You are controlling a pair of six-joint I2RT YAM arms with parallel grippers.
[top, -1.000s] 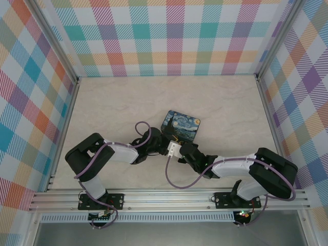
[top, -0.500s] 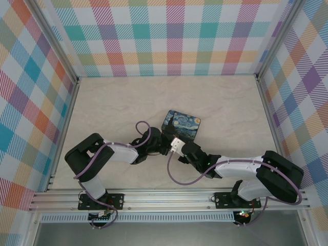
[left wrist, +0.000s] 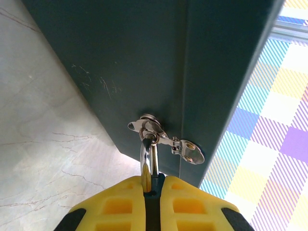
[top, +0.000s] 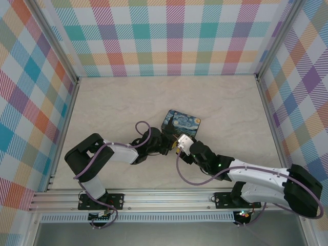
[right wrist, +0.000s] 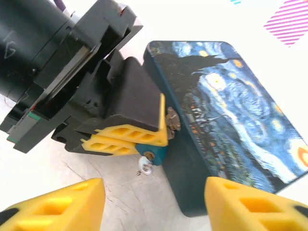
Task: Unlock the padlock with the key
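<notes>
The teal padlock (right wrist: 156, 152) hangs by its silvery shackle (left wrist: 148, 159) from the hasp (left wrist: 166, 140) on the dark-blue starry-night box (right wrist: 231, 115). My left gripper (left wrist: 153, 179) is shut on the padlock's shackle, its yellow fingers (right wrist: 127, 137) pressed on both sides. The small key (right wrist: 144, 166) sticks out of the padlock's underside with nothing touching it. My right gripper (right wrist: 154, 207) is open a short way back from the key, one yellow finger on each side. In the top view both grippers (top: 165, 146) (top: 177, 147) meet at the box's (top: 181, 125) near corner.
The box lies on a pale marble-patterned table (top: 113, 107) enclosed by checked walls (top: 174, 36). A purple cable (top: 192, 180) loops from the right arm over the near part of the table.
My right gripper has opened, let go of the key and drawn back slightly; its arm has stretched lower and to the right. The left gripper still holds the padlock in place.
</notes>
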